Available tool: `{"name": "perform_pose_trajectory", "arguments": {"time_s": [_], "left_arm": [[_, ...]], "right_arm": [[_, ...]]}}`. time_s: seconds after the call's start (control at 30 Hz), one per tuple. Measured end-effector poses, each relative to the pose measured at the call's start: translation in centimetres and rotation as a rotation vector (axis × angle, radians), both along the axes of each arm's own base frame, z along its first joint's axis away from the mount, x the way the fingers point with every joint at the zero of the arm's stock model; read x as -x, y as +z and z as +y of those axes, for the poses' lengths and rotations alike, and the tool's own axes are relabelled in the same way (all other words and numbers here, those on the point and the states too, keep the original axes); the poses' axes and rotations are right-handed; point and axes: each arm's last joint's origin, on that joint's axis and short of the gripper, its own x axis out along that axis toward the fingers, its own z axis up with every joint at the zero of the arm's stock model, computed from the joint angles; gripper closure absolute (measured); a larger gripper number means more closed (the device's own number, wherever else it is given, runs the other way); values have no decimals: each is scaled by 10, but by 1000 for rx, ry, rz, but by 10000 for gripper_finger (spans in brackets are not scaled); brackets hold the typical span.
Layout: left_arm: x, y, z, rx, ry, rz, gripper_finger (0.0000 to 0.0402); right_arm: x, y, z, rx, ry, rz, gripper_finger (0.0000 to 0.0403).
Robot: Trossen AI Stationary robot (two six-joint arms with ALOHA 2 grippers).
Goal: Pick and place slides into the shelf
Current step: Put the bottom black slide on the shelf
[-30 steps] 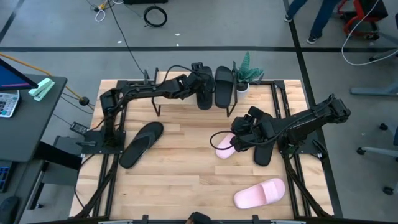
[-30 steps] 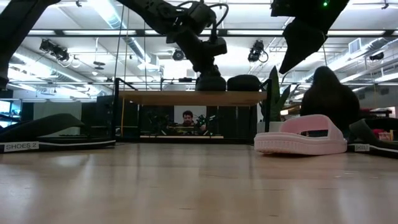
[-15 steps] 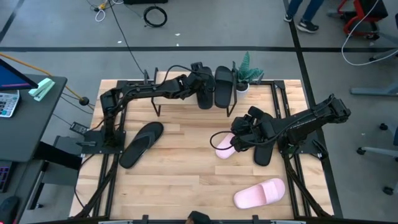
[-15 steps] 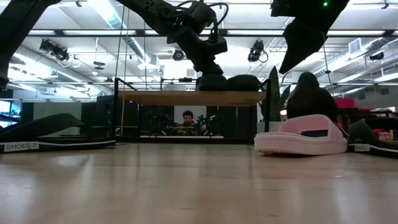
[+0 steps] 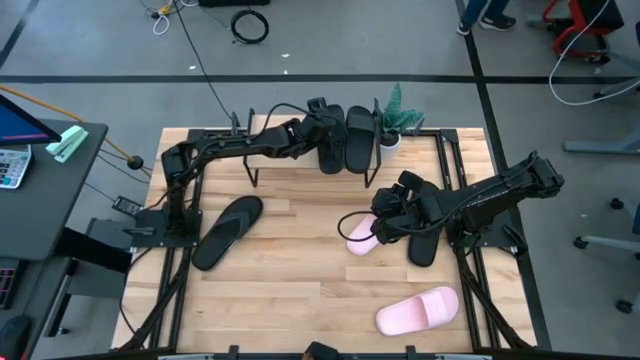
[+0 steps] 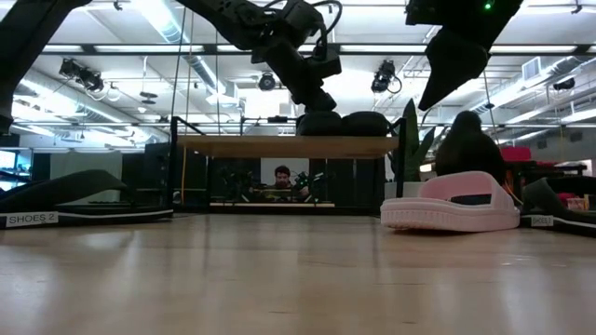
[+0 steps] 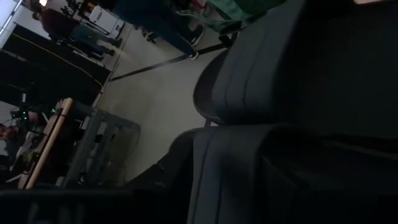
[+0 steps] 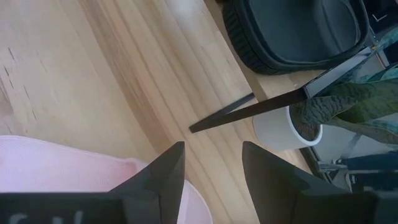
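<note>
Slatted pale wood forms the table (image 5: 300, 260), with grey floor around it and an office space visible beyond in the low view, where a person (image 6: 281, 177) sits far back under the shelf line.

Right fingers (image 8: 165, 168) stand apart with nothing between them, wood showing in the gap; the right gripper (image 5: 385, 208) hovers well above the near pink slide (image 5: 362, 233), whose pale edge sits beside one finger in the right wrist view. That arm reaches in from the table's right side, passing over a black slide (image 5: 424, 245) lying on the table beside the pink one.

Left fingers cannot be made out clearly; the left gripper (image 5: 322, 122) sits at the black slide on the shelf (image 5: 328, 152), and whether it clasps it or has let go I cannot tell. The right and lower part of its wrist view is filled by dark sandal surfaces. A second shelved black slide (image 5: 359, 140) lies just beside the first, both side by side on top of the shelf (image 6: 279, 146), a light plank on thin black legs at the table's far edge. A small potted plant (image 5: 398, 115) stands next to the shelf's right end.

Elsewhere, a lone black slide (image 5: 227, 231) rests on the table's left part, and another pink slide (image 5: 418, 310) lies near the front right, well apart from both grippers
</note>
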Motion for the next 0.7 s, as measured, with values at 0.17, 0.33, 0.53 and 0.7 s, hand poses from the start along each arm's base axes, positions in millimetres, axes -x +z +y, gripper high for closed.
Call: {"name": "perform_pose_trajectory", "arguments": {"time_s": [0.17, 0.33, 0.53, 0.7], "left_arm": [[-2, -1, -8, 6, -16, 15, 261], [-3, -2, -12, 25, -17, 21, 259], [-2, -6, -22, 5, 27, 87, 250], [-7, -4, -41, -35, 30, 101, 249]], "right_arm": [[0, 0, 0, 0, 0, 0, 236], [0, 0, 0, 0, 0, 0, 236], [0, 0, 0, 0, 0, 0, 236], [0, 0, 0, -1, 0, 0, 236]]}}
